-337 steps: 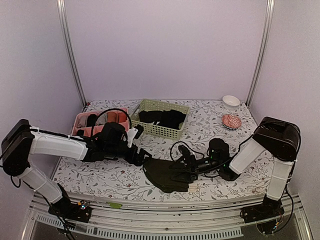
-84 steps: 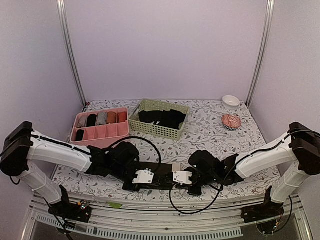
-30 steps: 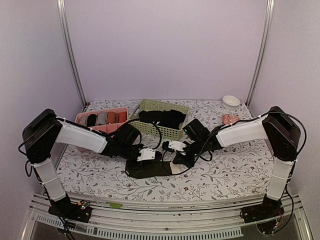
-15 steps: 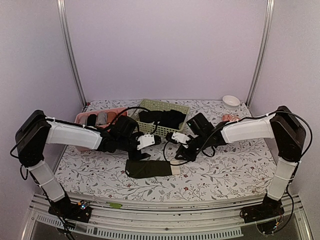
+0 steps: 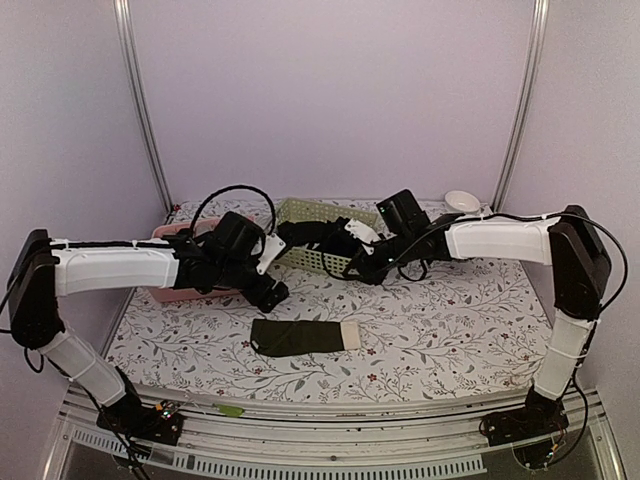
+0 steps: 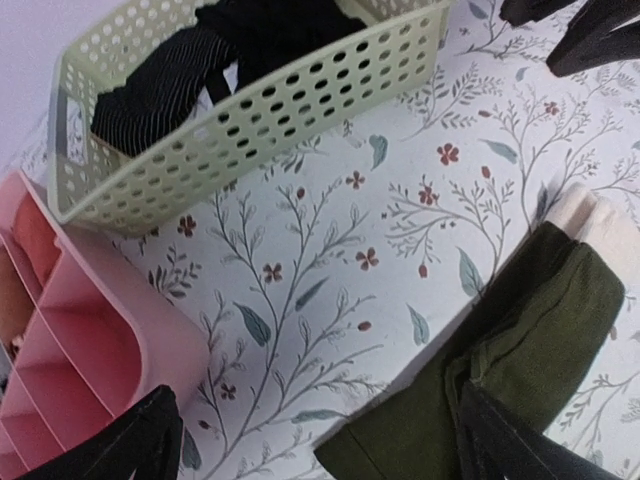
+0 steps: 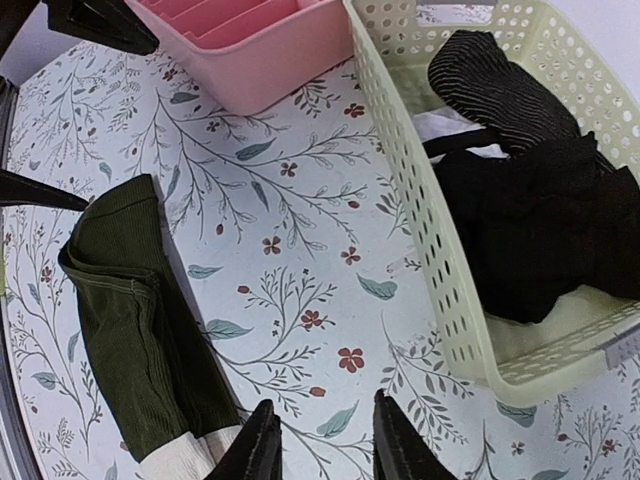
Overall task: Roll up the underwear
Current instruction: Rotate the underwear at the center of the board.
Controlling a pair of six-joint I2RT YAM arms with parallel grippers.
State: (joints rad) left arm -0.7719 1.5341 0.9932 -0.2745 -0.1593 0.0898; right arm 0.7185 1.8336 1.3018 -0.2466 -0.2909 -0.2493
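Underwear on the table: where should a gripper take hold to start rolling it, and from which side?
The underwear lies flat as a long folded strip. Likely best: come down from above on a short end, perhaps the cream waistband end, pinch its edge and roll lengthwise.

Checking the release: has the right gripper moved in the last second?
Yes: right gripper backed off the dark cloth underwear toward the pale green perforated plastic basket.

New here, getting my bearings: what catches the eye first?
The dark underwear, folded into a flat strip with a cream waistband at its right end, lies near the front of the floral table. Behind it stand a green basket of black garments and a pink organizer, with the left gripper poised open and the right gripper closing nearby.
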